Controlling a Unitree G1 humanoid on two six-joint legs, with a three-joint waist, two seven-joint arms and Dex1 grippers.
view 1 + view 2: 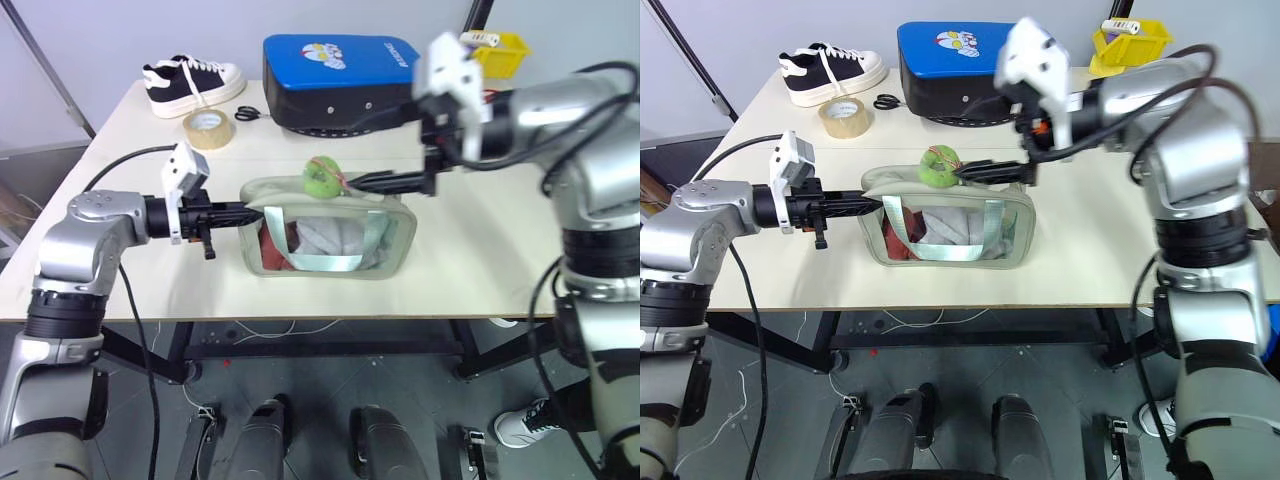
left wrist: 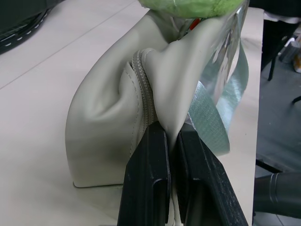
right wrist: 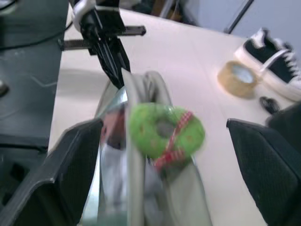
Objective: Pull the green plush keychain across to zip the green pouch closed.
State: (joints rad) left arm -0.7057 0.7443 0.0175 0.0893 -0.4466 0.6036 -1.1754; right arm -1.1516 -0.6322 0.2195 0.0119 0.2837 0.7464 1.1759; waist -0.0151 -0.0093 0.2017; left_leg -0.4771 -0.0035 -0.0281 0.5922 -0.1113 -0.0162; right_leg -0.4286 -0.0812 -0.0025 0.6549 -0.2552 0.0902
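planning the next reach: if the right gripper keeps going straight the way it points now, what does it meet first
Most likely the green plush keychain: it sits between the open fingers of the right gripper, atop the green pouch. Depth is unclear, so the fingers could pass beside it.

On the pale tabletop (image 1: pixel 470 250): one sage-green fabric pouch with a clear window panel (image 1: pixel 330 240), one lime-green plush ring keychain (image 1: pixel 321 176), one blue-and-black hard case (image 1: pixel 335 75), one black-and-white sneaker (image 1: pixel 192 82), one roll of tan packing tape (image 1: pixel 208 128), one pair of black-handled scissors (image 1: pixel 248 114), one yellow plastic bin (image 1: pixel 497 52).
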